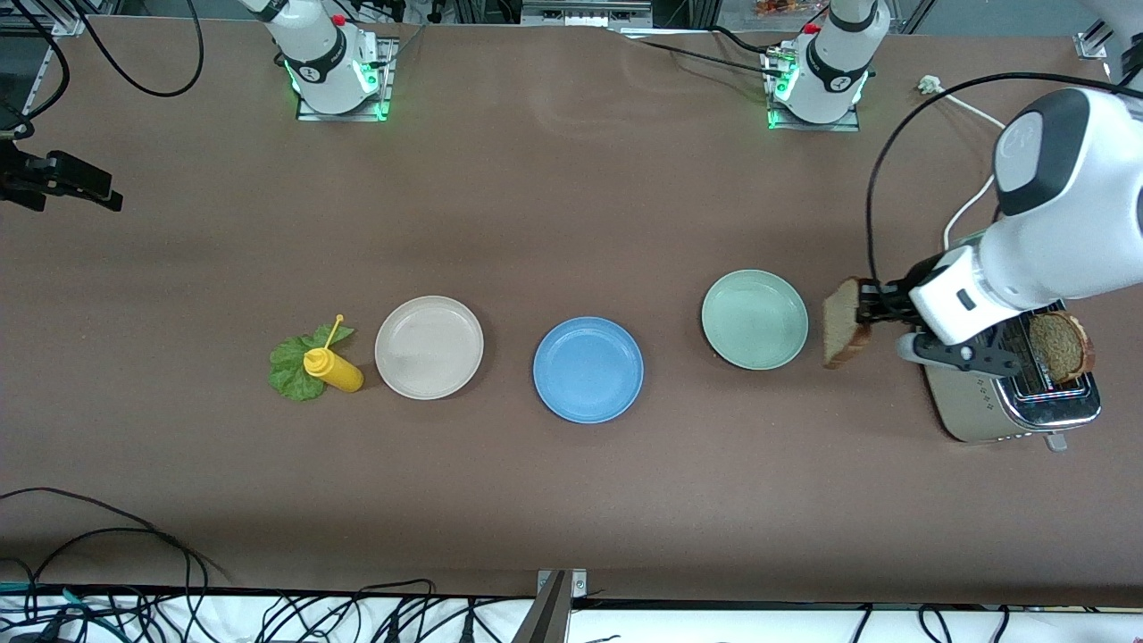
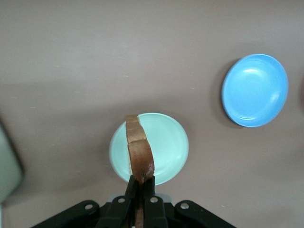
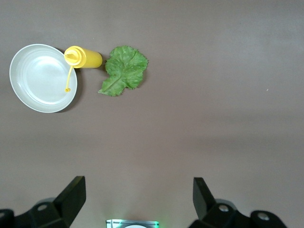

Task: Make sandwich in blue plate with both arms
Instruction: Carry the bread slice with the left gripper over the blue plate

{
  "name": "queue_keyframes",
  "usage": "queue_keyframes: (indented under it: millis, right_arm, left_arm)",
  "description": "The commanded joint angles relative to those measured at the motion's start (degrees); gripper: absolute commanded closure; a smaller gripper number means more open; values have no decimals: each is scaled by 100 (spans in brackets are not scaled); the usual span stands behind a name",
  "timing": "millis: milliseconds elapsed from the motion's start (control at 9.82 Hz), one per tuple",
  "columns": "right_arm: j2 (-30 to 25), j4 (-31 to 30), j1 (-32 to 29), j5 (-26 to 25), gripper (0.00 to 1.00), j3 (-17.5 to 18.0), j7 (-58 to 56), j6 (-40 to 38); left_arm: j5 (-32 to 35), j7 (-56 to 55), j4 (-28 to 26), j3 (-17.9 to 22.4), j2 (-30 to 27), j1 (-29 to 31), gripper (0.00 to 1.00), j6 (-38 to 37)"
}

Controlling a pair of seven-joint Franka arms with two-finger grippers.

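My left gripper is shut on a brown bread slice, held on edge in the air between the toaster and the pale green plate. A second bread slice sticks up from the toaster slot. The blue plate lies bare in the middle of the row of plates. The lettuce leaf lies flat at the right arm's end of the row. My right gripper waits open and high over the table near its own base, at the left edge of the front view.
A pale green plate sits beside the blue plate toward the left arm's end, a beige plate toward the right arm's end. A yellow squeeze bottle stands by the lettuce's edge. The silver toaster stands under the left arm.
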Motion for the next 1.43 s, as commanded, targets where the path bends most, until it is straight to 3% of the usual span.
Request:
queue_keyframes:
  millis: [0,102,611,814,1120,1324]
  right_arm:
    - [9,135,-27,-30,0,7,-61,-127]
    - [9,135,-27,-30,0,7,-61,-127]
    - [9,135,-18,-30,0,7,-61,-127]
    - [9,135,-18,-30,0,7,-61,-127]
    - [9,135,-27,-30,0,7,-61,-127]
    - [9,135,-18,-30,0,7,-61,-127]
  left_arm:
    - [-713,-52,97,-154,280,-118,100,-2]
    - [-951,-52,106,-163,412,-206,100,137]
    - [-1874,-559,176,-1041,1369,-382,100,1350]
    - [-1893,-972,247,-1278,1721,-540,100,2059]
    - [-1893,-1045,264,-1937,2354,-584,100,3220]
    - [-1902,-1054,291,-1991,2609,-768,100,3766]
